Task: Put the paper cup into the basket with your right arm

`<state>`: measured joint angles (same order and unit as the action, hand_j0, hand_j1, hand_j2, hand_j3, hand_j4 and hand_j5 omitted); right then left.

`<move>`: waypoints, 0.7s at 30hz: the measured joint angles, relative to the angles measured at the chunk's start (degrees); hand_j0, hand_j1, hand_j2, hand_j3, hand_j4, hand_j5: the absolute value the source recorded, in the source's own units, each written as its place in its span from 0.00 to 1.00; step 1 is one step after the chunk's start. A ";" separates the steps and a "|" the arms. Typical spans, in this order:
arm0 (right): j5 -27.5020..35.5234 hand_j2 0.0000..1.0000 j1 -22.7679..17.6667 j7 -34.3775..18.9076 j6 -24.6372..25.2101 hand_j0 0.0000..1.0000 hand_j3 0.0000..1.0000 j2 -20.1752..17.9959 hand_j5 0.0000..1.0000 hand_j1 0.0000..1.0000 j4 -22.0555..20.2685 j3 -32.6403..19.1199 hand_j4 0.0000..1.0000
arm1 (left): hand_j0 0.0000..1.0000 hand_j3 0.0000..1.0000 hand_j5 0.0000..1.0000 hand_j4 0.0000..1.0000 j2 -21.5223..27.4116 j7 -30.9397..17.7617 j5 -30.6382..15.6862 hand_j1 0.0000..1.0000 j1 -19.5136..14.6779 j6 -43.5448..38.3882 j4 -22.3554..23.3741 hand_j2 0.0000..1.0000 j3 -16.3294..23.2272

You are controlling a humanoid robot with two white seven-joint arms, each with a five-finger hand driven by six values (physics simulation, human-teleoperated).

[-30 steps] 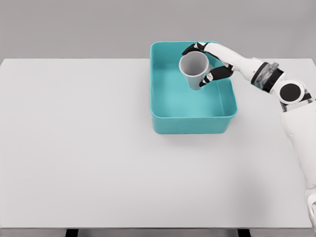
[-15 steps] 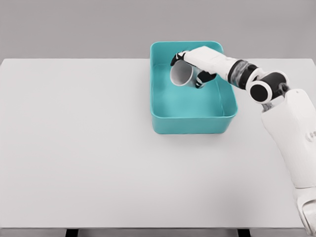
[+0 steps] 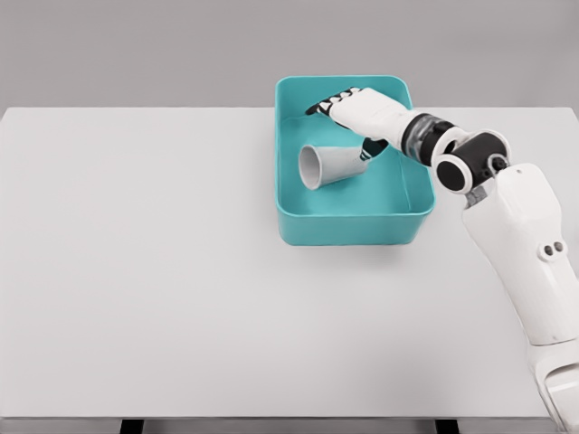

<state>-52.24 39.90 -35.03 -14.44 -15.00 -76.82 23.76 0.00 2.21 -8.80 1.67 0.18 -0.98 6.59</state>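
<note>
While the right arm reaches in from the lower right edge, its white forearm slants up and left across the table (image 3: 136, 271), bends at the round black-and-white joint and stretches over the right wall of the teal basket (image 3: 348, 228), so that the right hand (image 3: 355, 113) hangs above the far half of the basket, palm down, its black-tipped fingers (image 3: 323, 104) loosely spread and pointing left with nothing between them; the paper cup (image 3: 327, 165) lies on its side inside the basket, mouth facing left, its narrow base just below the hand, though whether the thumb touches it cannot be told
</note>
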 measured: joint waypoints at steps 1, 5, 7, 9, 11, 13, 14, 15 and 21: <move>0.08 1.00 0.00 0.00 -0.01 1.00 1.00 0.02 1.00 1.00 -0.01 0.03 1.00 | 1.00 1.00 1.00 1.00 0.00 0.00 0.00 1.00 0.00 0.00 0.00 1.00 0.00; 9.34 1.00 -0.09 -0.01 -0.84 1.00 1.00 -0.71 1.00 1.00 -0.66 -3.04 1.00 | 1.00 1.00 1.00 1.00 0.00 0.00 0.00 1.00 0.00 0.00 0.00 1.00 0.00; 21.01 1.00 -0.96 -0.01 -3.00 1.00 1.00 -2.93 1.00 1.00 -0.97 -7.49 1.00 | 1.00 1.00 1.00 1.00 0.00 0.00 0.00 1.00 0.00 0.00 0.00 1.00 0.01; 32.83 1.00 -3.69 -0.01 -4.86 1.00 1.00 -6.23 1.00 1.00 -1.07 -11.62 1.00 | 1.00 1.00 1.00 1.00 0.00 0.00 -0.01 1.00 0.00 0.00 0.00 1.00 0.00; 41.61 1.00 -8.17 -0.01 -5.93 1.00 1.00 -10.01 1.00 1.00 -1.24 -16.03 1.00 | 1.00 1.00 1.00 1.00 0.00 0.00 -0.01 1.00 0.00 0.00 0.00 1.00 -0.01; 46.05 1.00 -13.18 -0.01 -7.12 1.00 1.00 -12.48 1.00 1.00 -1.30 -21.00 1.00 | 1.00 1.00 1.00 1.00 0.00 0.00 -0.01 1.00 0.00 -0.01 -0.01 1.00 -0.01; 47.40 1.00 -15.81 -0.01 -7.61 1.00 1.00 -13.61 1.00 1.00 -1.28 -23.23 1.00 | 1.00 1.00 1.00 1.00 0.00 0.00 -0.01 1.00 0.00 -0.01 0.00 1.00 -0.01; 48.35 1.00 -18.89 -0.01 -8.06 1.00 1.00 -14.53 1.00 1.00 -1.18 -25.74 1.00 | 1.00 1.00 1.00 1.00 0.00 0.00 -0.01 1.00 0.00 -0.01 0.00 1.00 -0.01; 50.45 1.00 -26.28 0.01 -9.45 1.00 1.00 -16.88 1.00 1.00 -1.12 -36.25 1.00 | 1.00 1.00 1.00 1.00 0.00 0.00 -0.01 1.00 0.00 0.00 -0.01 1.00 0.00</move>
<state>-1.79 13.62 -35.02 -23.89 -31.88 -77.94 -12.49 0.00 2.20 -8.81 1.67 0.17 -0.98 6.58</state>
